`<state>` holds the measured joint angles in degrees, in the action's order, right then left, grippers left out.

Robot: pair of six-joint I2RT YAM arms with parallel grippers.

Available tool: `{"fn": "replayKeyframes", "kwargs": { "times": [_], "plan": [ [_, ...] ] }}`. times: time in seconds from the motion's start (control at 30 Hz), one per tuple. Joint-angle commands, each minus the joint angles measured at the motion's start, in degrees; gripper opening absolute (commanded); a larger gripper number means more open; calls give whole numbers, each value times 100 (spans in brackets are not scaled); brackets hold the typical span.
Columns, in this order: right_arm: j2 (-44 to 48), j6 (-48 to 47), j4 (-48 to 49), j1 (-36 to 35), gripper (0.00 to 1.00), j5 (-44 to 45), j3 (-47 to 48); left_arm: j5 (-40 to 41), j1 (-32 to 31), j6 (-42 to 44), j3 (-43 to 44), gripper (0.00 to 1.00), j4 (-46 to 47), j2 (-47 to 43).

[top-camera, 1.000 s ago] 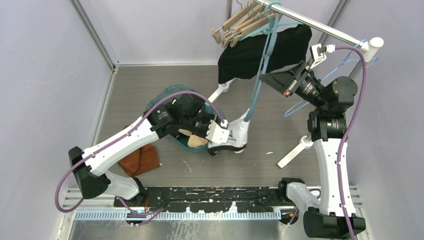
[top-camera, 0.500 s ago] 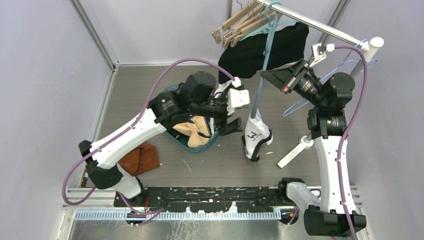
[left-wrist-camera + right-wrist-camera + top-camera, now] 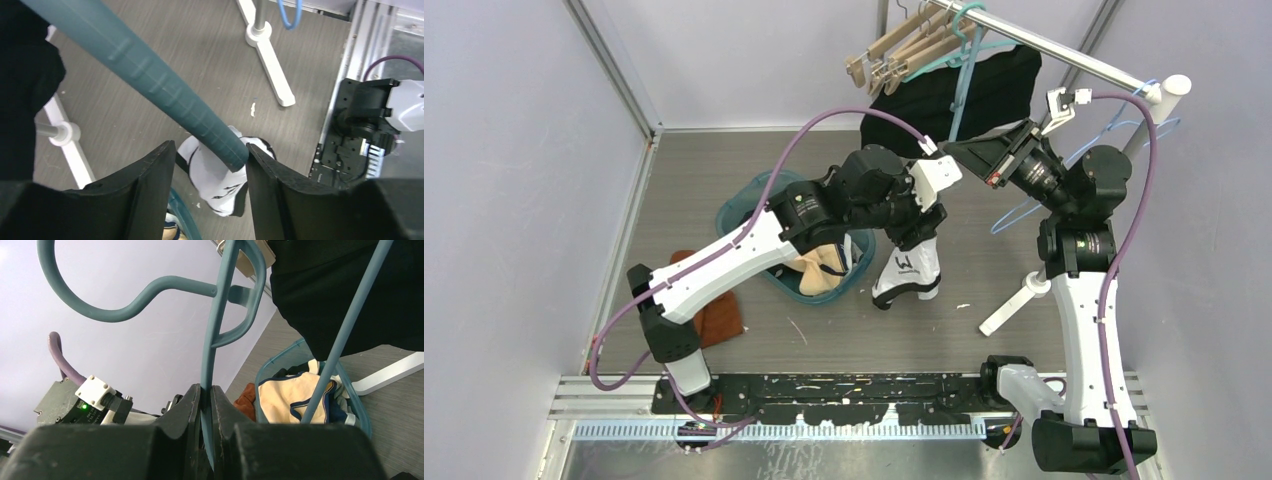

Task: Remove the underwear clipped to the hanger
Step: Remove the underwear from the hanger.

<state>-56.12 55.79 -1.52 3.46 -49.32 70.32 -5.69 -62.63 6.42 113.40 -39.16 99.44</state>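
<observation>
Underwear [image 3: 907, 275]: white with black trim, hanging at the lower end of the teal hanger [image 3: 955, 95], over the middle of the tabletop [image 3: 704, 170]; whether it touches the tabletop cannot be told.
Hanger: off the rail [image 3: 1064, 50], held by the right fingers, slanting down toward the near edge.
Left fingers [image 3: 145, 180]: apart, straddling the hanger's bar just above the underwear; not closed on it.
Right fingers [image 3: 185, 425]: narrow, clamped on the hanger's stem below the hook.
Basket [image 3: 729, 210]: teal, holding clothes, just beside the underwear on the left-edge side.
Black garment [image 3: 994, 90]: hanging from the rail behind the hanger.
</observation>
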Motion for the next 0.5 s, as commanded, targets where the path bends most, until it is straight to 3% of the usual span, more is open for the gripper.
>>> {"fn": "replayKeyframes", "kwargs": {
  "times": [0.0, 0.1, 0.23, 0.47],
  "plan": [
    [159, -20, 428, -47, 1, 31, 7, 427, 5, 37, -7, 52, 457, -182],
    [178, 21, 483, -55, 1, 11, -85, 570, 5, 229, -85, 45, 517, -194],
    [240, 18, 495, -56, 1, -15, -198, 681, 4, 550, -221, 25, 588, -305],
    [244, -46, 464, -99, 1, -2, -251, 1089, 11, 984, -442, 1, 599, -633]
  ]
}}
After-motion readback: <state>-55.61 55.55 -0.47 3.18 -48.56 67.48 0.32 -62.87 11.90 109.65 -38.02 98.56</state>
